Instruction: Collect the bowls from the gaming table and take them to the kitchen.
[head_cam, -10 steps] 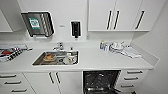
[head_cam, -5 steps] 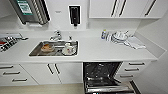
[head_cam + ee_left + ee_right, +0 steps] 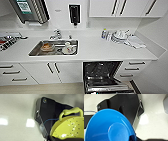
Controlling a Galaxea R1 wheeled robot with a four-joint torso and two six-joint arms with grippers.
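In the left wrist view a bright yellow-green bowl (image 3: 70,127) with small holes and a loop handle hangs close to the camera above the pale floor, with my left gripper (image 3: 50,138) shut on its rim. The right wrist view has a blue bowl (image 3: 107,126), large and tilted, with my right gripper (image 3: 133,137) shut on its edge. Ahead in the head view is the kitchen, with its white countertop (image 3: 100,50) and an inset steel sink (image 3: 53,47) holding some dishes.
The dishwasher (image 3: 102,75) below the counter stands open, its door down toward me. White drawers (image 3: 132,67) flank it, and cabinets (image 3: 120,7) hang above. Dishes and a cloth (image 3: 125,37) lie at the counter's right. A dark soap dispenser (image 3: 74,13) is on the wall.
The whole head picture has shifted, so the camera has moved. The counter now sits higher in it, and more of the open dishwasher shows.
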